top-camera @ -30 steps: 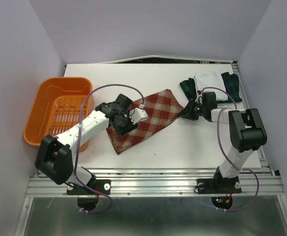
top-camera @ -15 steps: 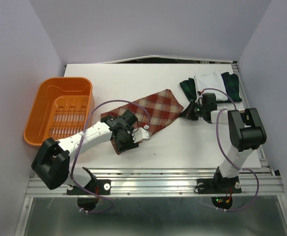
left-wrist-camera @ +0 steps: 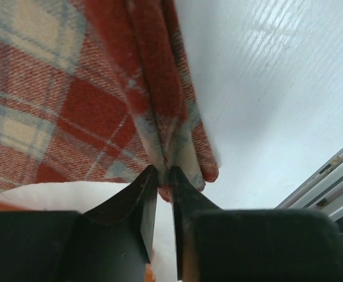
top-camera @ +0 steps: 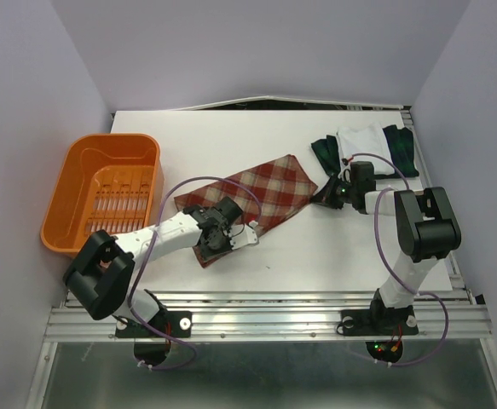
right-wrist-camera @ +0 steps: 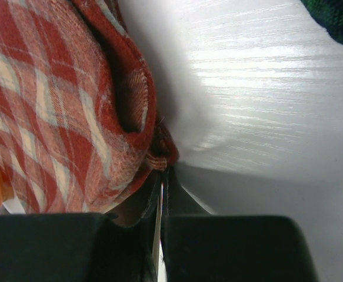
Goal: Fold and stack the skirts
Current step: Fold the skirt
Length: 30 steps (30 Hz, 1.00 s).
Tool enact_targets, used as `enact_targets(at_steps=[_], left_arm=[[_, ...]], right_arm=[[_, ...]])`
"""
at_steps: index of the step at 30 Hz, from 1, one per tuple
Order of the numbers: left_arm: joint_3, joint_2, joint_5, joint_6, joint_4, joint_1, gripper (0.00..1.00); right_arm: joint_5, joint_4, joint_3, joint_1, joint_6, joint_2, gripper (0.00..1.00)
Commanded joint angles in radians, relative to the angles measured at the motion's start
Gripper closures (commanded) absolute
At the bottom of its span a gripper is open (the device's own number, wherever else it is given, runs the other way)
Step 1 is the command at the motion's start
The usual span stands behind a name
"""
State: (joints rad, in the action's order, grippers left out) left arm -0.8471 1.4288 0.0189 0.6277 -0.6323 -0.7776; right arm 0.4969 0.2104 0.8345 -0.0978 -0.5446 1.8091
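Note:
The red-and-tan plaid skirt (top-camera: 269,192) lies slantwise across the middle of the table. My left gripper (top-camera: 208,246) is shut on its near-left corner, low at the table; in the left wrist view (left-wrist-camera: 163,174) the jaws pinch the hem of the skirt (left-wrist-camera: 71,88). My right gripper (top-camera: 323,196) is shut on the skirt's right corner, and in the right wrist view (right-wrist-camera: 162,173) the jaws pinch the skirt (right-wrist-camera: 59,117). The white skirt (top-camera: 366,139) lies folded on the dark green-navy plaid skirt (top-camera: 326,152) at the back right.
An orange plastic basket (top-camera: 71,204) stands at the left edge of the table. The metal rail (top-camera: 274,311) runs along the near edge. A corner of the green plaid skirt (right-wrist-camera: 336,14) shows at the top right of the right wrist view.
My left gripper has moved from on top of the skirt toward the near edge, down to the cloth's edge. The skirt's back-left part now shows. The right gripper has stayed put.

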Motion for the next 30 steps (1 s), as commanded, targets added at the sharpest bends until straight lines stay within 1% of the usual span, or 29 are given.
enact_targets(at_steps=[1, 7, 14, 25, 30], left_arm=[[0.036, -0.005, 0.026, 0.007, -0.037, -0.003, 0.81], [0.042, -0.022, 0.03, 0.009, -0.052, -0.003, 0.9], [0.028, -0.054, 0.041, 0.006, -0.092, -0.003, 0.96], [-0.004, -0.067, 0.069, 0.007, -0.112, -0.002, 1.0], [-0.007, -0.08, 0.082, 0.012, -0.138, -0.002, 1.0]], right_arm=[[-0.034, 0.003, -0.006, 0.003, 0.005, 0.03, 0.99], [-0.032, 0.003, -0.008, 0.003, 0.005, 0.029, 0.99], [-0.037, 0.003, -0.006, 0.003, 0.006, 0.035, 0.99], [-0.038, 0.026, -0.031, 0.012, -0.008, 0.004, 0.99], [-0.031, 0.03, -0.038, 0.023, -0.008, -0.004, 0.99]])
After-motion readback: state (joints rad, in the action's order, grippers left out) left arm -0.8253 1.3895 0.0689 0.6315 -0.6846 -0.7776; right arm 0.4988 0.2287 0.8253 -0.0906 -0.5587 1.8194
